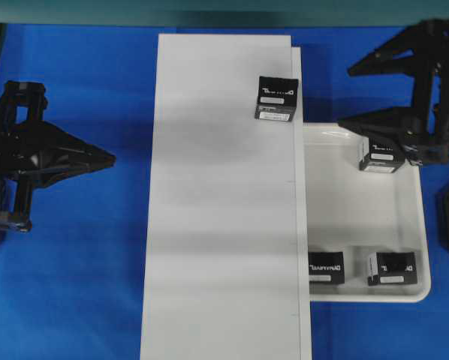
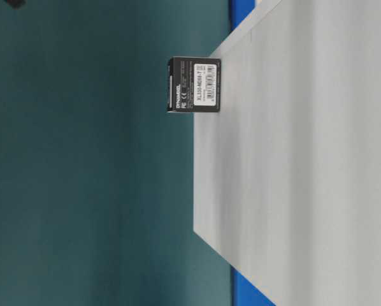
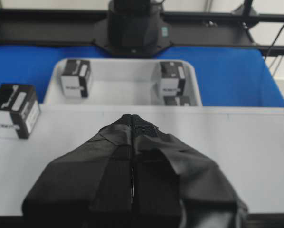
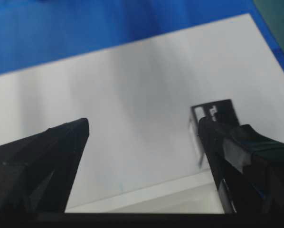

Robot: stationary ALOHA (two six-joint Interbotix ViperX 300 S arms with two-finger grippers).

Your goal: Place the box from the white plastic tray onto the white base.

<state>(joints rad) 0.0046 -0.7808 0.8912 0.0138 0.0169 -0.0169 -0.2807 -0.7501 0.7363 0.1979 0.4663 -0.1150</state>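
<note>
One black box (image 1: 276, 98) with white lettering stands on the white base (image 1: 224, 225), near its far right edge; the table-level view shows it too (image 2: 194, 84). My right gripper (image 1: 346, 96) hangs open just right of that box, apart from it, with nothing between its fingers. In the right wrist view the box (image 4: 218, 111) peeks out behind the right finger (image 4: 213, 137). The white plastic tray (image 1: 360, 217) holds three more boxes: one (image 1: 381, 156) partly under the right arm and two (image 1: 326, 267) (image 1: 392, 268) at the near end. My left gripper (image 1: 110, 158) is shut and empty, left of the base.
Blue table cloth (image 1: 82, 285) surrounds the base and tray. The tray's left rim (image 1: 308, 225) lies against the base's right edge. The left wrist view looks across the base (image 3: 227, 142) to the tray (image 3: 123, 64) and the right arm's mount (image 3: 132, 23).
</note>
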